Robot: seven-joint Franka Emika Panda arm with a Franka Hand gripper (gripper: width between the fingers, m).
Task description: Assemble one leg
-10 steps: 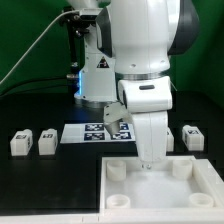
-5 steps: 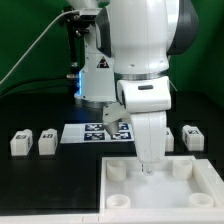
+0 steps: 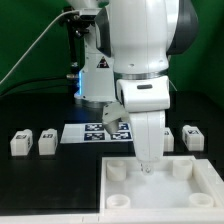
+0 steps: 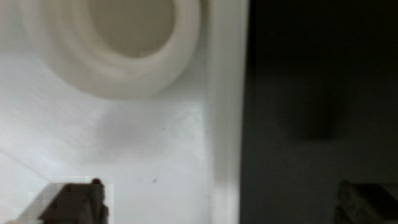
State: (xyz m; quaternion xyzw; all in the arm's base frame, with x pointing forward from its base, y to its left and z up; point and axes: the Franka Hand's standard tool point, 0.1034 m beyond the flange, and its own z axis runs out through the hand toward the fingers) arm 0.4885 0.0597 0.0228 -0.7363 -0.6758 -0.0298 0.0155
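No leg fitted yet, and every socket (image 4: 125,40) I can see in the tray (image 3: 165,196) is bare, so the whole job is left. Exterior view: a leg (image 3: 20,142) and its twin (image 3: 46,141) lie on the table at 9 o'clock from my wrist, two more legs at 3 o'clock. Arm hangs vertical over the tray's far rim — gripper (image 4: 221,205) pointing down, fingers (image 4: 75,200) spread wide, nothing between them.

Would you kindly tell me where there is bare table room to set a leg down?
The widest bare patch is black table, bordered by the left legs behind and the tray on the exterior view's right. Crowded: where the gripper hangs over the tray's rear rim, near the marker board.
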